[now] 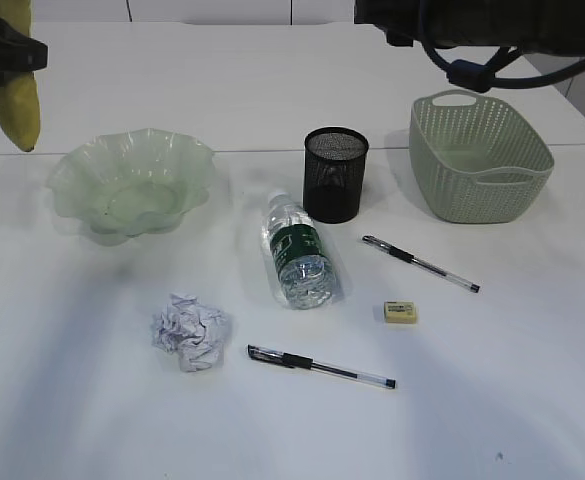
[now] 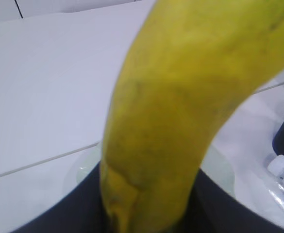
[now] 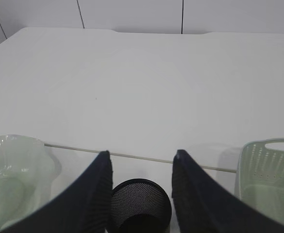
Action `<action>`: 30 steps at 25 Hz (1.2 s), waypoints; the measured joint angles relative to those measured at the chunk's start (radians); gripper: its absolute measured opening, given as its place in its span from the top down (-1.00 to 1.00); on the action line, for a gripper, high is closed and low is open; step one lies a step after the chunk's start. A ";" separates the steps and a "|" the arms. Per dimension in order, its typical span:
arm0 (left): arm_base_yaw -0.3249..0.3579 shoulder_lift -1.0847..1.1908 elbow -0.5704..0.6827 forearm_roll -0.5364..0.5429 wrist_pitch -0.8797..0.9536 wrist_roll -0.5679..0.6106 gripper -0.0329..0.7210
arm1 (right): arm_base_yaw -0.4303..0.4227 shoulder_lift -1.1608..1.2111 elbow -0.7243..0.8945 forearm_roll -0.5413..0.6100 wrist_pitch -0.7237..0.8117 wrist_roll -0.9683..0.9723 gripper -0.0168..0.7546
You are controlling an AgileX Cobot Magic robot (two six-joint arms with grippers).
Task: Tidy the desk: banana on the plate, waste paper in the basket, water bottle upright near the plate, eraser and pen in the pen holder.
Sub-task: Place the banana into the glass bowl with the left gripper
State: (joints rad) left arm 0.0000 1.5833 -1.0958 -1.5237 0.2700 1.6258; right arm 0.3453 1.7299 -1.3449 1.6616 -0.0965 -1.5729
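While aloft left of plate [image 1: 132, 185], banana [image 1: 14, 100], seemingly gripper-held [image 1: 7, 50].

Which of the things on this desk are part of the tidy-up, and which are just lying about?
Part of the job:
banana, held in the left gripper
plate
water bottle, lying on its side
waste paper
basket
pen holder
eraser
two pens

Just lying about:
nothing that I can see; every loose thing belongs to the task.
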 joint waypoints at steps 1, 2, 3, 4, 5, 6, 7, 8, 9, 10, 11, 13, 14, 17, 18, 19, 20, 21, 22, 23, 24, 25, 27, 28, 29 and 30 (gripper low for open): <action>-0.001 0.008 -0.002 -0.004 -0.006 0.000 0.19 | 0.000 0.000 0.000 0.000 0.000 -0.001 0.16; 0.000 0.017 -0.008 -0.008 -0.008 0.000 0.19 | 0.000 0.000 0.000 0.000 0.000 -0.001 0.16; 0.000 0.030 -0.016 -0.016 -0.008 0.000 0.19 | 0.000 0.000 0.000 0.000 0.000 -0.001 0.16; 0.000 0.040 -0.022 -0.024 -0.010 0.000 0.19 | 0.000 0.000 0.000 0.000 0.000 -0.001 0.16; 0.000 0.050 -0.031 -0.033 -0.012 0.000 0.19 | 0.000 0.000 0.000 0.000 0.000 -0.001 0.16; 0.000 0.057 -0.044 -0.036 -0.014 0.000 0.19 | 0.000 0.000 0.000 0.000 0.000 -0.001 0.16; 0.000 0.069 -0.057 -0.041 -0.014 0.000 0.19 | 0.000 0.000 0.000 0.000 0.000 -0.001 0.16; 0.000 0.075 -0.068 -0.041 -0.016 0.000 0.19 | 0.000 0.000 0.000 0.000 0.000 -0.001 0.16; 0.000 0.083 -0.085 -0.043 -0.016 0.000 0.19 | 0.000 0.000 0.000 0.000 0.000 -0.002 0.16; 0.000 0.092 -0.095 -0.044 -0.016 0.000 0.19 | 0.000 0.000 0.000 0.000 0.000 -0.005 0.16; 0.000 0.100 -0.106 -0.045 -0.016 0.000 0.19 | 0.000 0.000 0.000 0.000 0.000 -0.007 0.16; -0.001 0.117 -0.132 -0.047 -0.016 -0.004 0.19 | 0.000 0.000 0.000 0.000 0.000 -0.014 0.16; -0.001 0.127 -0.142 -0.047 -0.016 -0.005 0.19 | 0.000 0.000 0.000 0.000 0.000 -0.016 0.16; -0.012 0.154 -0.172 -0.047 -0.018 -0.027 0.19 | 0.000 0.000 0.000 0.000 0.000 -0.020 0.16; -0.016 0.162 -0.177 -0.047 -0.018 -0.034 0.19 | 0.000 0.000 0.000 0.000 0.000 -0.020 0.16; -0.020 0.170 -0.184 -0.047 -0.018 -0.039 0.19 | 0.000 0.000 0.000 0.000 0.000 -0.020 0.16; -0.022 0.175 -0.188 -0.049 -0.018 -0.051 0.19 | 0.000 0.000 0.000 0.000 0.000 -0.022 0.16; -0.022 0.185 -0.190 -0.049 -0.018 -0.064 0.19 | 0.000 0.000 0.000 0.000 0.000 -0.024 0.16; -0.022 0.193 -0.191 -0.049 -0.018 -0.077 0.19 | 0.000 0.000 0.000 0.000 0.000 -0.026 0.16; -0.022 0.204 -0.191 -0.049 -0.016 -0.086 0.19 | 0.000 0.000 0.000 0.000 0.000 -0.030 0.16; -0.022 0.211 -0.191 -0.049 -0.016 -0.094 0.19 | 0.000 0.000 0.000 0.000 0.000 -0.035 0.16; -0.022 0.220 -0.191 -0.049 -0.016 -0.100 0.19 | 0.000 0.000 0.000 0.000 0.000 -0.038 0.16; -0.022 0.231 -0.191 -0.049 -0.016 -0.107 0.19 | 0.000 0.000 0.000 0.000 0.000 -0.039 0.16; -0.022 0.236 -0.191 -0.049 -0.016 -0.109 0.19 | 0.000 0.000 0.000 0.000 0.000 -0.039 0.16; -0.022 0.238 -0.191 -0.049 -0.016 -0.109 0.19 | 0.000 0.000 0.000 0.000 0.000 -0.039 0.16; -0.022 0.240 -0.191 -0.049 -0.016 -0.109 0.19 | 0.000 0.000 0.000 0.000 0.000 -0.039 0.16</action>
State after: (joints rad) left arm -0.0224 1.8236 -1.2871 -1.5725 0.2543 1.5169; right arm 0.3453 1.7299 -1.3449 1.6616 -0.0965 -1.6120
